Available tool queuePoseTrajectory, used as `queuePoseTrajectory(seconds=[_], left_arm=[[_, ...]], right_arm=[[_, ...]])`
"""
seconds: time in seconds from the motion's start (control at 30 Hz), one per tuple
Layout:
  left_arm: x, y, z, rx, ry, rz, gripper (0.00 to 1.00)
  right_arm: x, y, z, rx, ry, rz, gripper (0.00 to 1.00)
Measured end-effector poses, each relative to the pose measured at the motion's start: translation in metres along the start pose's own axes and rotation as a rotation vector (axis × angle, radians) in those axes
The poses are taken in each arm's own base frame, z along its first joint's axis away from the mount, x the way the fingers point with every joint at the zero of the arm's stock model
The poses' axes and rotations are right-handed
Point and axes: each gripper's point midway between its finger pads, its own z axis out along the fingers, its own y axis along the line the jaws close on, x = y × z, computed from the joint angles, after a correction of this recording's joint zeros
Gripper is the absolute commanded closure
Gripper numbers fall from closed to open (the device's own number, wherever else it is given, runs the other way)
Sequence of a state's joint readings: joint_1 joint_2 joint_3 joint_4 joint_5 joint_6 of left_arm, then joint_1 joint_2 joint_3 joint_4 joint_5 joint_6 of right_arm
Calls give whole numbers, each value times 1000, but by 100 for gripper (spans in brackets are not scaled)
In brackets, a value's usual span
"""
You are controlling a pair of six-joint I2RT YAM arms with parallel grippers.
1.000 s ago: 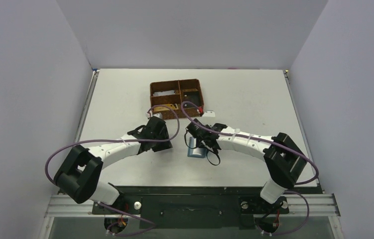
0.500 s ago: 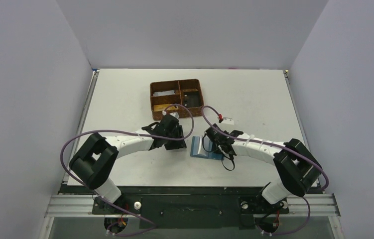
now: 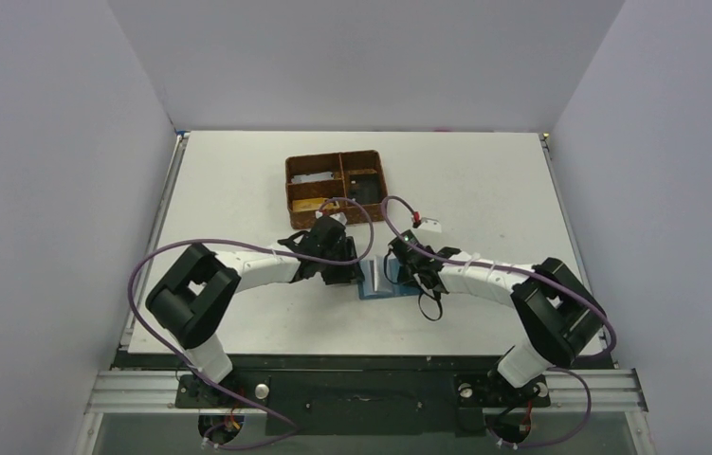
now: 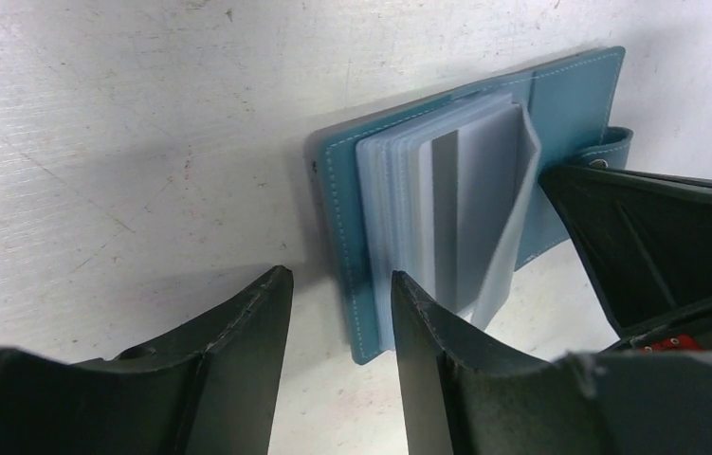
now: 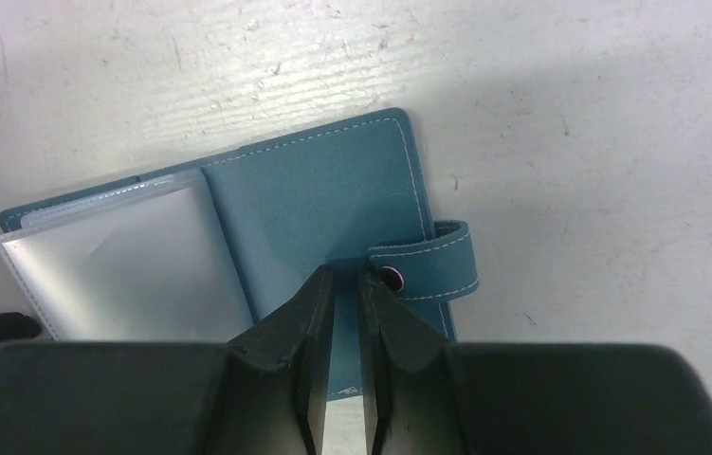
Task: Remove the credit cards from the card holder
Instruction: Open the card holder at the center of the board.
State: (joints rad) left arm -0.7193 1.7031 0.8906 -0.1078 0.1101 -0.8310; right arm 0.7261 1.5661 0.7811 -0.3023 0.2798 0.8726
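The teal card holder (image 3: 372,287) lies open on the table between both grippers. In the left wrist view its clear plastic sleeves (image 4: 465,180) fan up from the teal cover (image 4: 570,85); a pale card with a grey stripe (image 4: 445,204) shows inside one sleeve. No tan-gold card is visible in the holder. My left gripper (image 4: 340,280) is open and straddles the holder's near corner, one finger (image 4: 428,322) over the sleeves. My right gripper (image 5: 347,273) is shut, its tips pressing on the right panel (image 5: 314,190) beside the snap tab (image 5: 437,261).
A brown woven compartment basket (image 3: 336,185) stands behind the grippers, with small items in it. Purple cables loop over both arms. The table's left and right edges meet grey walls.
My left gripper has moved right to the holder's edge. The holder, small under my right gripper a second ago, now lies spread open. My right gripper has shifted onto its right panel.
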Motion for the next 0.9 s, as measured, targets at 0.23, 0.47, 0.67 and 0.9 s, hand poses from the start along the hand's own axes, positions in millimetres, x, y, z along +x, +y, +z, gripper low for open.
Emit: queuePoseTrajectory(seconds=[0.23,0.47,0.67,0.9], left_arm=[[1,-5,1,23,9,-17,59],[1,2,0,-29,4,-7,63],[1,15,-10,-147,-10,73,64],[2,13,-22,-193,-9,148,63]], right_arm=[[-6,12,6,-36,-19,8,89],[0,33,5,-59,-36,-39,90],[10,46,0,-80,-37,-79,90],[15,52,-4,-113,-14,-71,90]])
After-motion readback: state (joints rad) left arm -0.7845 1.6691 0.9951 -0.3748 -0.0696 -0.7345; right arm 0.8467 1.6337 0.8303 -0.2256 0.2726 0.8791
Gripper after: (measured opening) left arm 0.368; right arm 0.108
